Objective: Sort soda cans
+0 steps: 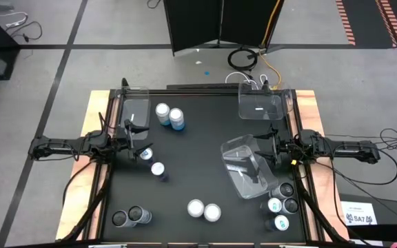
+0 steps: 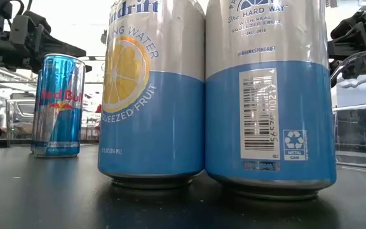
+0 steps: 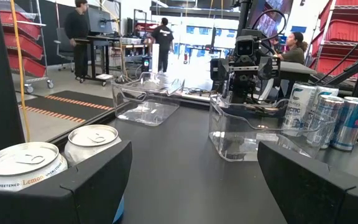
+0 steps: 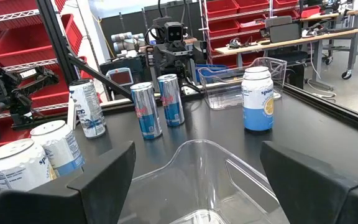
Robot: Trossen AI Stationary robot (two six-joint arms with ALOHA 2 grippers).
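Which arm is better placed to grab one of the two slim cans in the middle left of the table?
Left. Its open pincer sits right beside the slim cans; the right pincer is over a bin.

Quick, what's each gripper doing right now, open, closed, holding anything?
Left gripper: open, holding nothing, at the table's left side.
Right gripper: open, holding nothing, over the tipped clear bin.

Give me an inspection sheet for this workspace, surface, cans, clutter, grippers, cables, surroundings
Surface: black table, wooden edges.
Job's things: soda cans scattered in pairs and clusters; none seen in a bin.
Clutter: clear bins: one at the far left corner, one far right, one tilted by the right arm.
Grippers: left gripper open, empty; right gripper open at the tilted bin.
Cables: coiled cable on the floor behind the table.
Surroundings: people and red shelving beyond.
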